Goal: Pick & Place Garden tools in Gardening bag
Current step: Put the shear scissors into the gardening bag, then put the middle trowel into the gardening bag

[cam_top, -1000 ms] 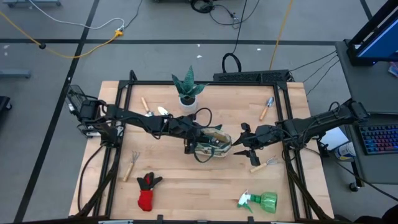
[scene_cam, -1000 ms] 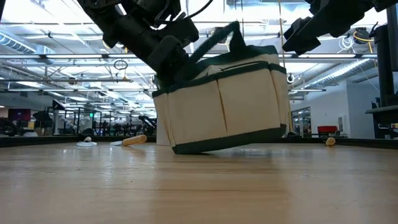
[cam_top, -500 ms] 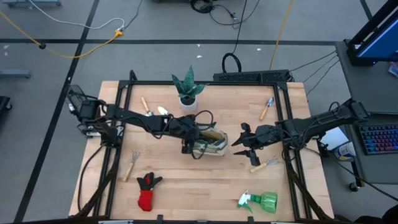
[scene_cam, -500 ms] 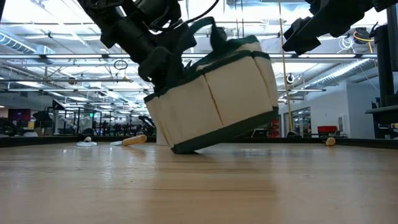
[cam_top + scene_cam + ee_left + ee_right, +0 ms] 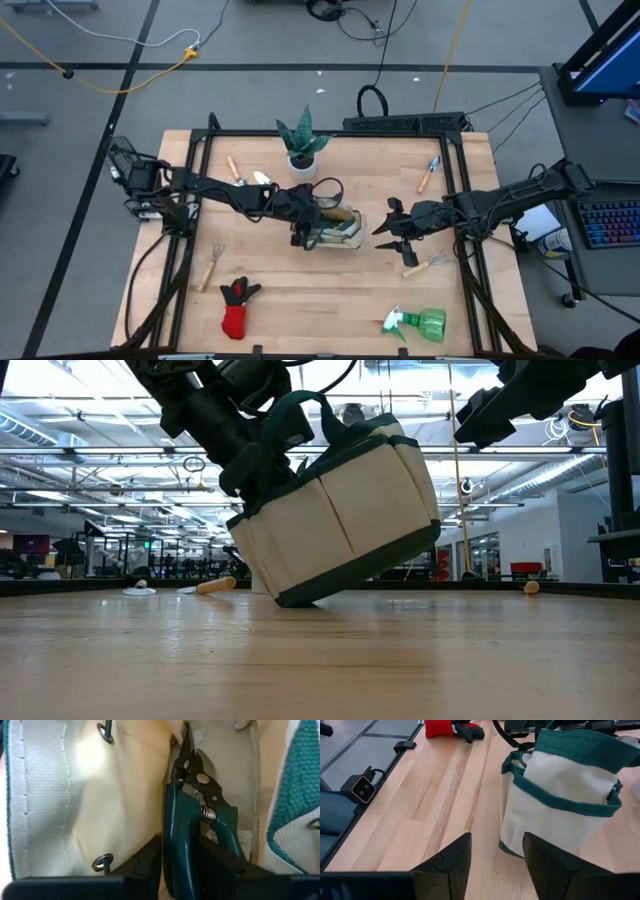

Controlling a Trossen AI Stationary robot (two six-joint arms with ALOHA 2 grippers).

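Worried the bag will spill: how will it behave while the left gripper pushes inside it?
The bag probably tips easily: it already leans on one bottom edge with the left gripper inside holding the shears. Its canvas looks soft, so the walls may buckle rather than resist. It seems light, so it may slide on the table.
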